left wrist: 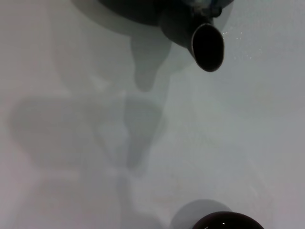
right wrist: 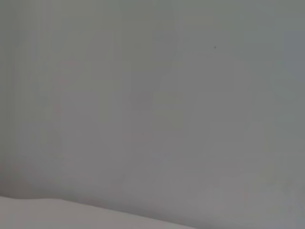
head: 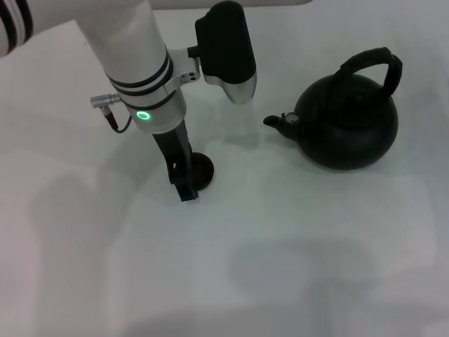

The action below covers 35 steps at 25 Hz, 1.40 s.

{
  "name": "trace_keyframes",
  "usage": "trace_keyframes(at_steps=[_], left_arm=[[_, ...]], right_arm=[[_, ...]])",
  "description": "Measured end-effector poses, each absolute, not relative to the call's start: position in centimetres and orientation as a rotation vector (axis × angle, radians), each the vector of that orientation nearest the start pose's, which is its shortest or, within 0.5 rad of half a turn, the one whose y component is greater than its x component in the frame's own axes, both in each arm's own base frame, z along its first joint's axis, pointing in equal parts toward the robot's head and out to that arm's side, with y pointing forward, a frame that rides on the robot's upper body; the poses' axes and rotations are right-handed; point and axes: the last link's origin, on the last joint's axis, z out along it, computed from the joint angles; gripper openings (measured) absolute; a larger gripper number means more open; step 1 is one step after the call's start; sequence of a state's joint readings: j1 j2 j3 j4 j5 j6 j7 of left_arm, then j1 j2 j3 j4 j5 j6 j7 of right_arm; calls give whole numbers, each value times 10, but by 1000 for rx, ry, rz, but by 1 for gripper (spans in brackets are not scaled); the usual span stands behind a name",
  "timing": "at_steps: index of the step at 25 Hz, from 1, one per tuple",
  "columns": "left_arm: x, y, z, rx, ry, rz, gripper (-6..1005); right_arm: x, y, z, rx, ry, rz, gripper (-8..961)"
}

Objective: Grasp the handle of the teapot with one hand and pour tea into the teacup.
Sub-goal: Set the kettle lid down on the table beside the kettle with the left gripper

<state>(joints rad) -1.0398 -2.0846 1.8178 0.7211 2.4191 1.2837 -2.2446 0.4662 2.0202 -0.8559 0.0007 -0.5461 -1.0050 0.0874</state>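
The teapot (head: 349,125) stands upright on the white table (head: 316,267), right of centre, its handle (head: 372,64) arched over the top and its spout pointing toward the left gripper (head: 184,179). That gripper reaches down at the teacup (head: 202,170), partly covering it; whether its fingers are spread or pinching, I cannot tell. The right arm's camera shows only blank surface.
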Motion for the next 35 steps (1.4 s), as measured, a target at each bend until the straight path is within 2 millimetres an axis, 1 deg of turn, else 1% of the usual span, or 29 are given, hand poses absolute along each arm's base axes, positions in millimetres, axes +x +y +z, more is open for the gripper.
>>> trace_keyframes(at_steps=[4, 8, 17, 35], left_arm=[[-142, 369, -107, -2911, -134, 942, 877], [-139, 367, -106, -2919, -114, 911, 872], [-135, 361, -103, -2934, -121, 919, 871], [-137, 355, -88, -2843, -107, 923, 871]], right_arm=[[392, 330, 22, -1596, 557, 330, 426], [392, 330, 22, -1596, 558, 330, 427], [393, 329, 22, -1595, 560, 326, 426], [395, 326, 20, -1605, 564, 319, 426]])
